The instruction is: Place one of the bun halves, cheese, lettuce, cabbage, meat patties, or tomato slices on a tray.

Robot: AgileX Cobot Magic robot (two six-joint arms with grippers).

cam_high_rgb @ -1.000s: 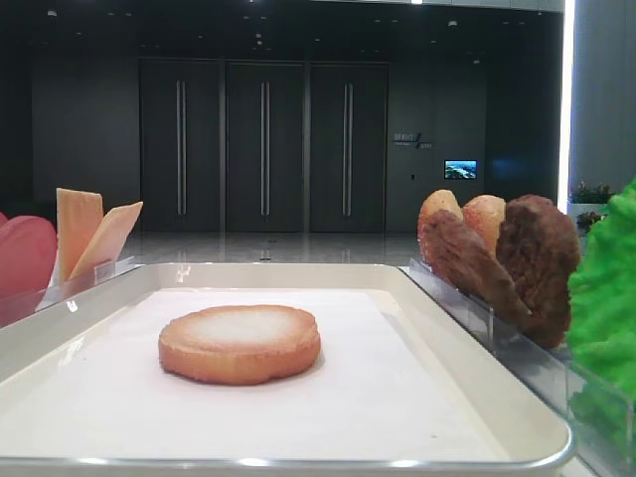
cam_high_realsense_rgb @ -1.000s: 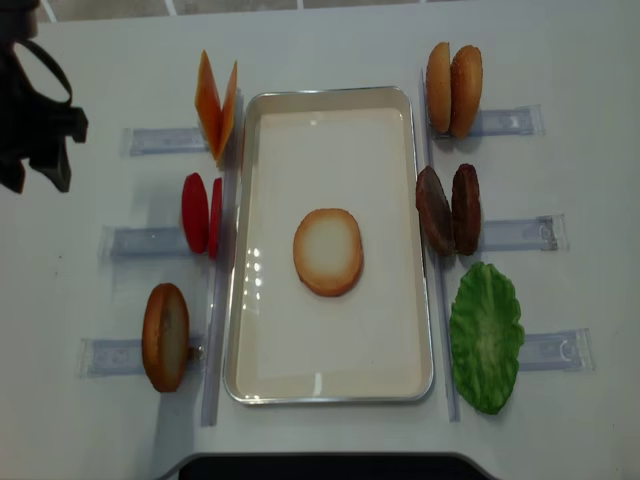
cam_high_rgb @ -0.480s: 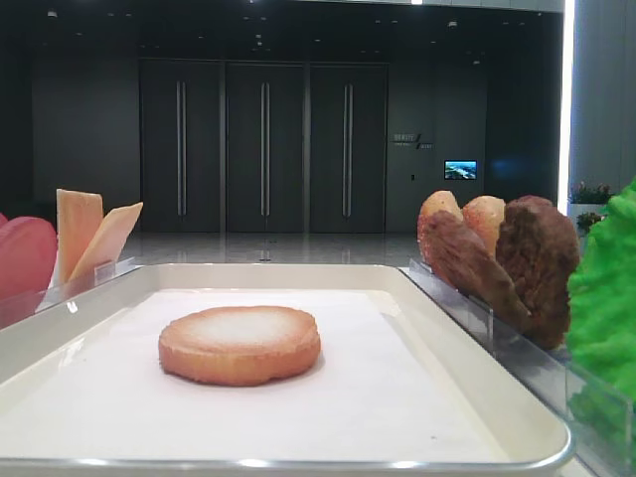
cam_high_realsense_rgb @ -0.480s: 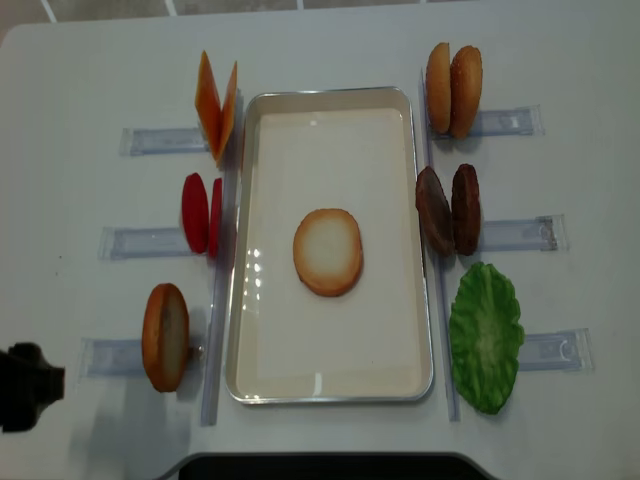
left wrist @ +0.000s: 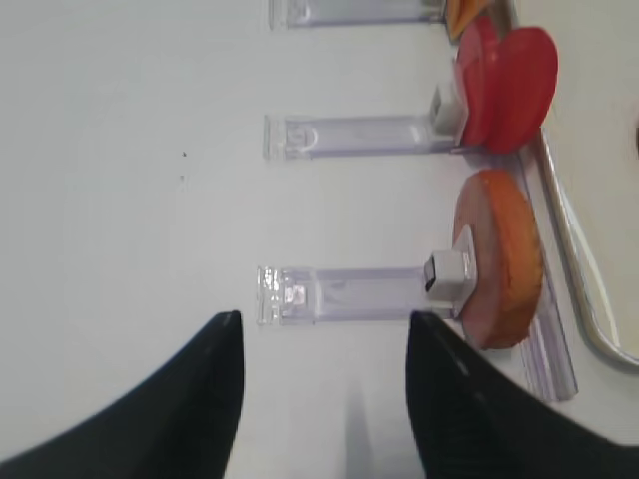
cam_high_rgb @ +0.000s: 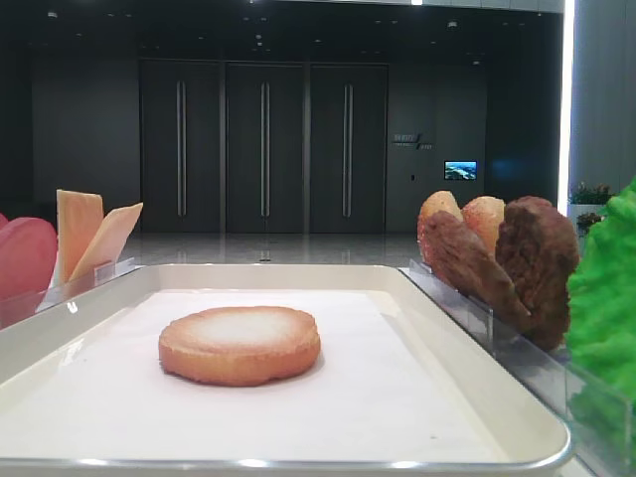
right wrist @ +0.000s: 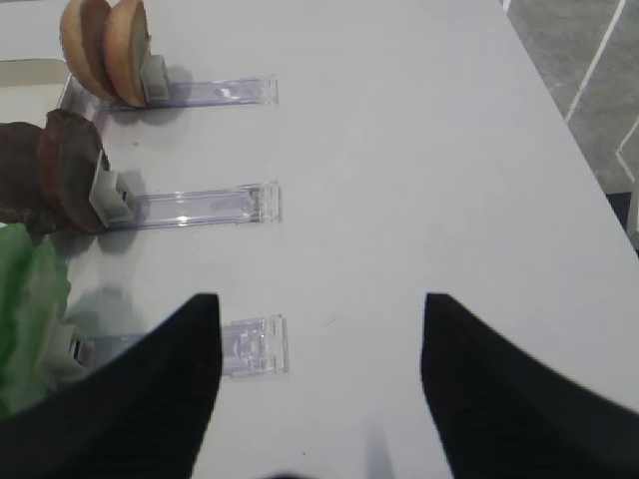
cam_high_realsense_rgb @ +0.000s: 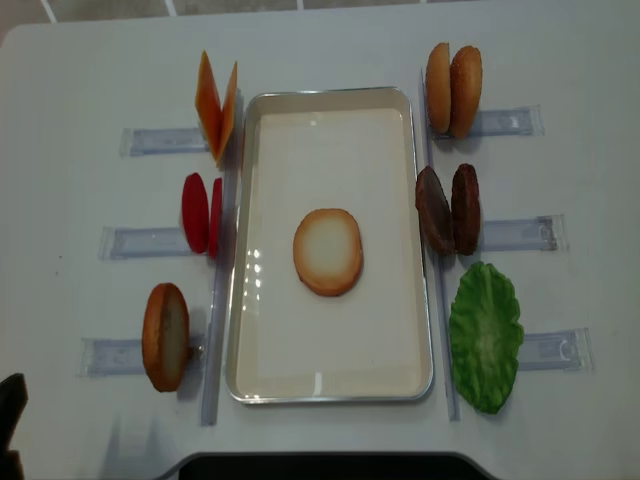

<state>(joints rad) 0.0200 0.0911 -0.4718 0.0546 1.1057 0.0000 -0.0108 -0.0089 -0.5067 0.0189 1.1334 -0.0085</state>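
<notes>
One bun half (cam_high_realsense_rgb: 328, 252) lies flat, pale face up, in the middle of the cream tray (cam_high_realsense_rgb: 270, 360). Another bun half (left wrist: 499, 254) stands in a clear rack left of the tray. My left gripper (left wrist: 324, 317) is open and empty over bare table just short of that rack. Tomato slices (cam_high_realsense_rgb: 200, 213) and cheese (cam_high_realsense_rgb: 215, 100) stand further back on the left. On the right are two bun halves (cam_high_realsense_rgb: 453, 88), the meat patties (cam_high_realsense_rgb: 448, 208) and the lettuce (cam_high_realsense_rgb: 486, 335). My right gripper (right wrist: 318, 299) hangs open and empty over the table right of the lettuce rack. Cabbage is out of view.
Clear plastic racks (cam_high_realsense_rgb: 520, 235) stick out sideways from both long sides of the tray. A dark part of the left arm (cam_high_realsense_rgb: 10, 415) shows at the bottom left corner of the overhead view. The table's right edge (right wrist: 559, 120) runs past the right gripper.
In the overhead view the left arm has swept from the upper left down to the bottom left corner. The bun half on the tray has not moved.
</notes>
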